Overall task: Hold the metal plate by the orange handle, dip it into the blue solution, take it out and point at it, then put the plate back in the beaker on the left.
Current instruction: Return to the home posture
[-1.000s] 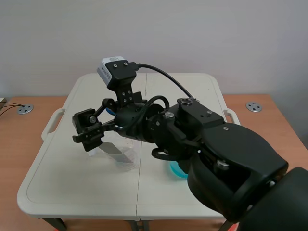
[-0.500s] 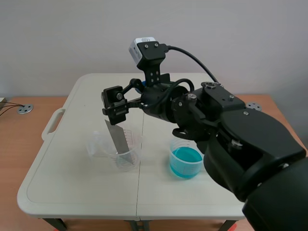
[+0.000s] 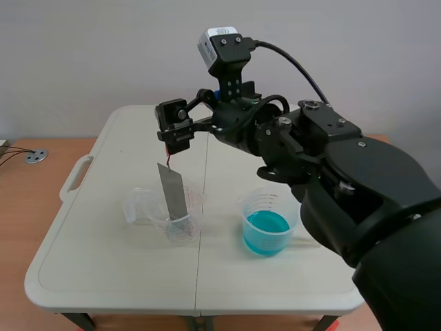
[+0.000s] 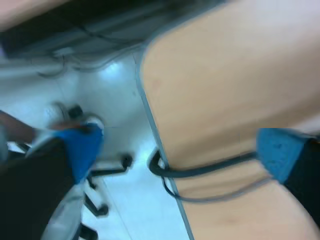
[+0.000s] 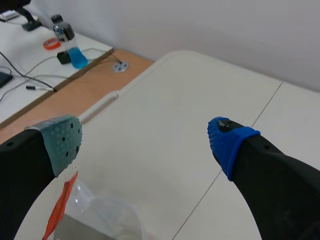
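Though thin, flat grey metal plate (image 3: pixel 172 194)

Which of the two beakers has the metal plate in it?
The clear beaker on the left, where the metal plate stands tilted; the other beaker holds only blue solution.

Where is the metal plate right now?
In the scene view's left half, the metal plate stands tilted in the clear beaker, left of the beaker of blue solution and just below the right arm's open claw.
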Available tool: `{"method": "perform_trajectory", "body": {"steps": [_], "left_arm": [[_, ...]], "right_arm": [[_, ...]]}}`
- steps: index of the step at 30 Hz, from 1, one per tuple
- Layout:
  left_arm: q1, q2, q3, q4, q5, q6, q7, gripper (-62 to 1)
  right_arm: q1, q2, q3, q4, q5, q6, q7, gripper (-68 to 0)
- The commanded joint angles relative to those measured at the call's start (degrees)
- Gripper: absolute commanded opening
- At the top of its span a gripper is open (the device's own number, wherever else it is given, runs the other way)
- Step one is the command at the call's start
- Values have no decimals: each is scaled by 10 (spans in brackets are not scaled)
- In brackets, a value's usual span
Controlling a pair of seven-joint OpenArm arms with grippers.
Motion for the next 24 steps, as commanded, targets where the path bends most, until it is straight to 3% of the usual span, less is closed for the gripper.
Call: {"method": "perform_trajectory", "body": {"steps": [1, 6, 10, 18, 24], "left_arm": [[9, -2, -3, 14, 12, 19, -36, 14], [16, -3, -38, 77, 64, 77, -133, 14], [33, -16, -89, 168, 68, 126, -198, 14], [82, -39, -130, 371, 68, 127, -236, 14], [138, -37, -129, 482, 70, 92, -257, 14]], "right_arm": [[16, 0, 5, 4, 4, 0, 16, -160], [16, 0, 7, 5, 2, 0, 45, -160], [16, 0, 25, 5, -7, 0, 56, -160], [14, 24, 38, 10, -20, 0, 64, -156], [-7, 72, 38, 53, -20, -1, 99, -8]]}}
